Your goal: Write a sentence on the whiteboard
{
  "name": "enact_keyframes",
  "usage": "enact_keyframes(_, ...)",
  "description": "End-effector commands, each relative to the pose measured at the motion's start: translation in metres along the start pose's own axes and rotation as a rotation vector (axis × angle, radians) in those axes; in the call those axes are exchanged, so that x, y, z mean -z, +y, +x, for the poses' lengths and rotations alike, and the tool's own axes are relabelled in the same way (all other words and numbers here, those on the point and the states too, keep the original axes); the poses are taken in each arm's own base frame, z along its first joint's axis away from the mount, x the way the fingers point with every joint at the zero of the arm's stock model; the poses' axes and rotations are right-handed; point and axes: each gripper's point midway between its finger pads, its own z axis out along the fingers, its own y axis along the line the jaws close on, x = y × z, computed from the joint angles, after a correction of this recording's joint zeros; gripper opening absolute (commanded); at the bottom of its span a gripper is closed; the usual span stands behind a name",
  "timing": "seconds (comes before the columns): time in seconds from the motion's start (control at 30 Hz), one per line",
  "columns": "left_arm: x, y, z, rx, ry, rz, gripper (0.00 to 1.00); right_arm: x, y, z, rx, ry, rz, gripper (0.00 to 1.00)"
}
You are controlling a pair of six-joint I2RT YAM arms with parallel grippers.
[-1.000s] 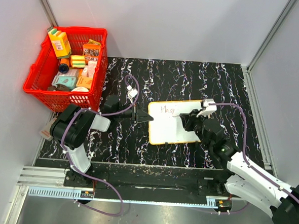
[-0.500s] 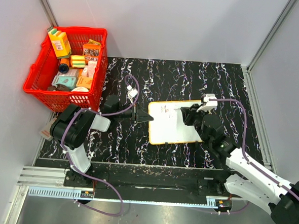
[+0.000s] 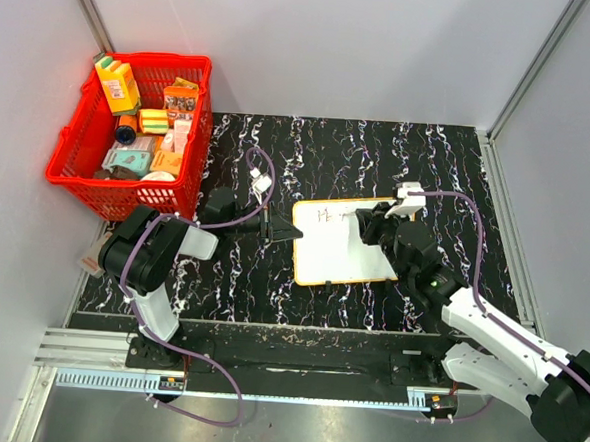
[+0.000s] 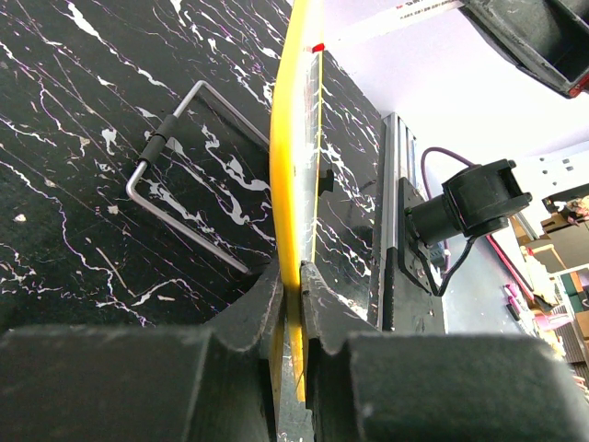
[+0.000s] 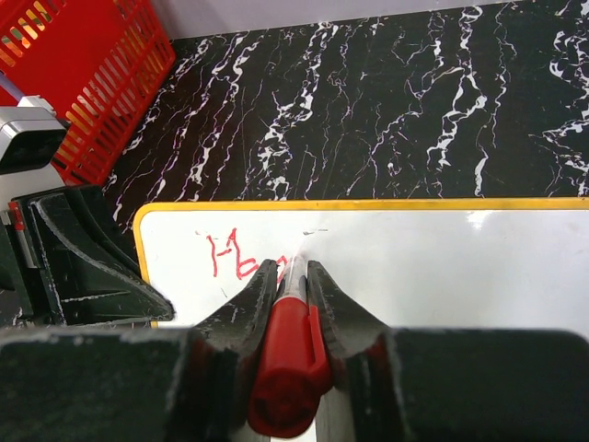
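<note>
The whiteboard [image 3: 335,252] is held up off the black marbled table, its yellow rim [image 4: 293,175] seen edge-on in the left wrist view. My left gripper [image 3: 290,232] [image 4: 293,273] is shut on the board's left edge. My right gripper [image 3: 361,225] [image 5: 293,269] is shut on a red marker [image 5: 287,359], whose tip rests on the white surface [image 5: 442,276]. The sentence [image 5: 225,256] [image 3: 325,215] is only a few red strokes near the board's top left corner, just left of the tip. The fingers hide the latest stroke.
A red basket [image 3: 130,141] [image 5: 92,74] full of packaged goods stands at the far left corner. A bent metal wire [image 4: 198,175] stand is under the board. White walls enclose the table on three sides.
My right gripper with the marker has shifted slightly toward the board's far edge. The left gripper and the board have stayed put.
</note>
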Motion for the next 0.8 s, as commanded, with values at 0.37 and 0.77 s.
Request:
enact_keyframes(0.37, -0.001, -0.010, -0.007, -0.112, -0.020, 0.052, 0.00, 0.005, -0.005, -0.022, -0.027, -0.066, 0.027, 0.00)
enact_keyframes(0.77, -0.001, -0.010, -0.007, -0.110, -0.019, 0.053, 0.00, 0.009, -0.005, -0.001, -0.035, -0.007, 0.004, 0.00)
